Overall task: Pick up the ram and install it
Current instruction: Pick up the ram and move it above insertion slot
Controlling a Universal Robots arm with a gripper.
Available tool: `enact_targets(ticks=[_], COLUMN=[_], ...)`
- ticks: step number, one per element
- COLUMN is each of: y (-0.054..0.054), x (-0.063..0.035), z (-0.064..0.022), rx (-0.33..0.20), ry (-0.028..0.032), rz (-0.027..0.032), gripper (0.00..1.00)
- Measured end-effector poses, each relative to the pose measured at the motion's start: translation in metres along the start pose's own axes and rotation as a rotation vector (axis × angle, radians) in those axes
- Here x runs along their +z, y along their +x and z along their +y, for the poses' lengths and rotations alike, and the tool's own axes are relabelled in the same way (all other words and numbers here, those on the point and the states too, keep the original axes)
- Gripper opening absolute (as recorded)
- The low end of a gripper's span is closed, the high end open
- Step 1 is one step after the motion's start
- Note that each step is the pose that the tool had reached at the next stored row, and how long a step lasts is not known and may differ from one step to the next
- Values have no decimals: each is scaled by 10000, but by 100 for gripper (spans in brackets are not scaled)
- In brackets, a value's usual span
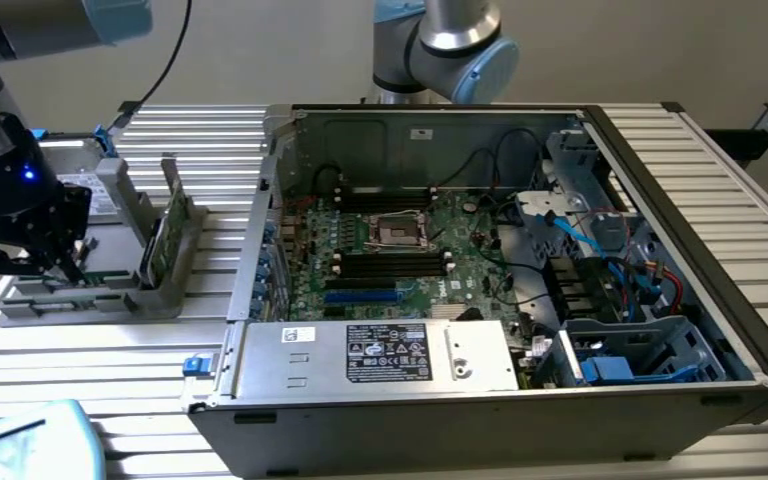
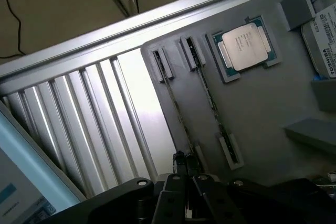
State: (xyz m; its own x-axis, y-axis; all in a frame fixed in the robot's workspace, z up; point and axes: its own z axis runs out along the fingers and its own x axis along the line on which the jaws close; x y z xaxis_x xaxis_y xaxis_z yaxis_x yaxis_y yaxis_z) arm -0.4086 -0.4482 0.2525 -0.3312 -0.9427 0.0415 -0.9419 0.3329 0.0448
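Note:
Two ram sticks show edge-on in the wrist view, standing upright in slots of a grey fixture tray (image 2: 262, 103). One ram stick (image 2: 173, 98) runs straight towards my fingertips, and the other ram stick (image 2: 210, 98) stands parallel beside it. My gripper (image 2: 186, 157) hovers at the near end of the first stick, its fingers shut with nothing visibly between them. In the exterior view my gripper (image 1: 37, 262) hangs over the tray at the exterior view's left, and a green ram stick (image 1: 155, 245) stands upright in its holder.
A silver processor chip (image 2: 244, 48) and a hard drive (image 2: 323, 35) lie on the same tray. The open computer case (image 1: 491, 400) sits mid-table with its motherboard (image 1: 411, 250), black and blue memory sockets (image 1: 391, 265), cables and power supply (image 1: 384, 355). A second robot arm (image 1: 451, 40) stands behind the case.

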Motion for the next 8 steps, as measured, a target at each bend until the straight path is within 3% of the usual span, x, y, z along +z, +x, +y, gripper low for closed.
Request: enact_targets(ticks=[8], y=[-96], x=[-2], z=[68], rx=[-324], ry=[17], rz=[14], gripper=[10])
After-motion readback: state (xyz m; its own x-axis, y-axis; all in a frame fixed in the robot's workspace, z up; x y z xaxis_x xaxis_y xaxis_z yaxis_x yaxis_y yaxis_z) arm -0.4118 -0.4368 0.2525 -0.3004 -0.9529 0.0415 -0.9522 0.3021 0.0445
